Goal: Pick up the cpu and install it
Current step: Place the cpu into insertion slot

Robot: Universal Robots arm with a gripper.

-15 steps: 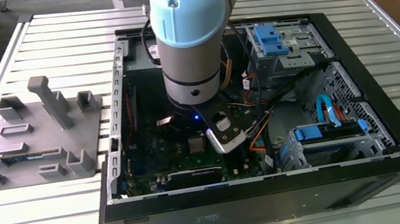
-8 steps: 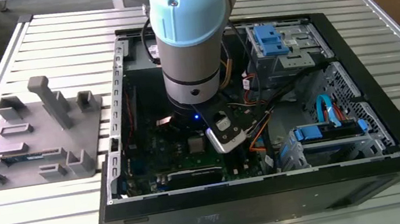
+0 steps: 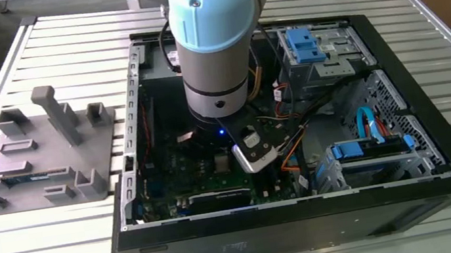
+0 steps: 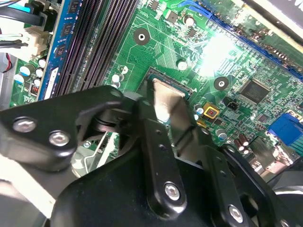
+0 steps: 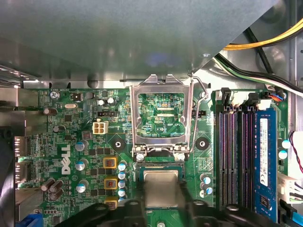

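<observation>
So the pale-blue and silver robot arm (image 3: pixel 211 35) is reaching straight down into the open black computer case (image 3: pixel 442 156), over the green motherboard (image 5: pixel 71 142). The hinged metal load plate (image 5: pixel 161 80) is flipped up out of the way, which leaves the socket (image 5: pixel 158 165) exposed. The small flat square cpu (image 5: pixel 161 189) with the silvery top sits right over that socket, lined up square with it. The black gripper (image 5: pixel 163 210) has its fingers drawn in on opposite edges of the chip, and I'd say it's still closing on it, though the contact itself is hidden. In the exterior view, the grey plastic parts holder (image 3: pixel 43 152) is at 9 o'clock from the case.
</observation>
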